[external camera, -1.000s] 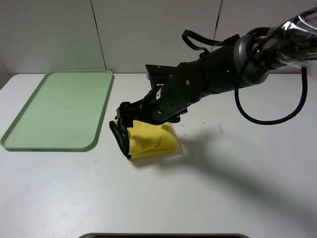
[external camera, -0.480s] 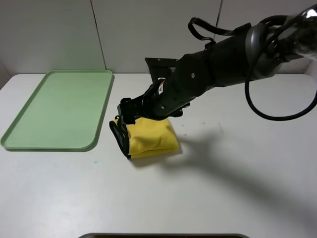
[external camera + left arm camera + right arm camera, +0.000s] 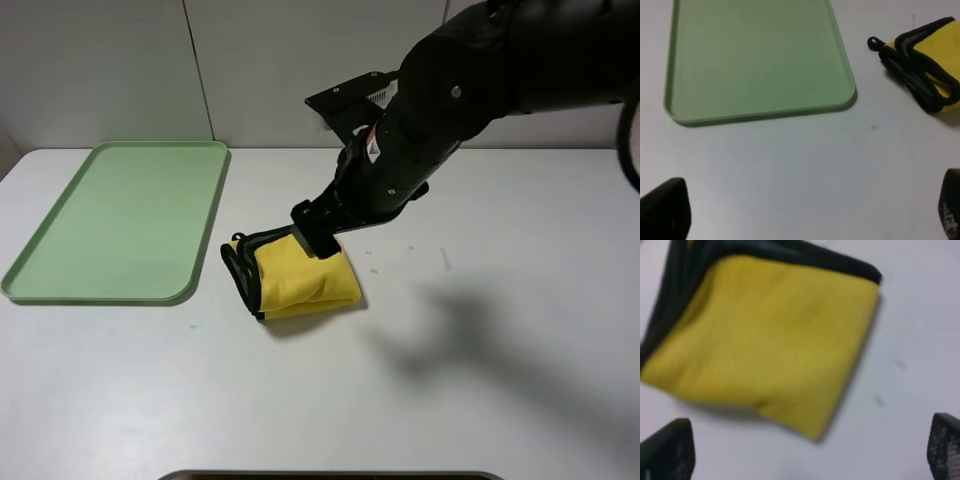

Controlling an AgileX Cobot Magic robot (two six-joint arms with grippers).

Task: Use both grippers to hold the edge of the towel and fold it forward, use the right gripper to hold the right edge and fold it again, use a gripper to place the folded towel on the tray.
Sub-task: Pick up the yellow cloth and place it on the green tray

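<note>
Your right gripper (image 3: 313,232) hangs wide open and empty just above the folded towel (image 3: 305,285), which lies on the table (image 3: 480,400) just beside the tray (image 3: 120,220), stacked black edges facing it, so your carry runs leftward

Bright, even light from above. Soft diffuse shadow (image 3: 470,335) on white matte tabletop (image 3: 500,420). Right wrist view blurred: square bright-yellow plush towel (image 3: 770,340) smeared. Left wrist view sharper.
</note>
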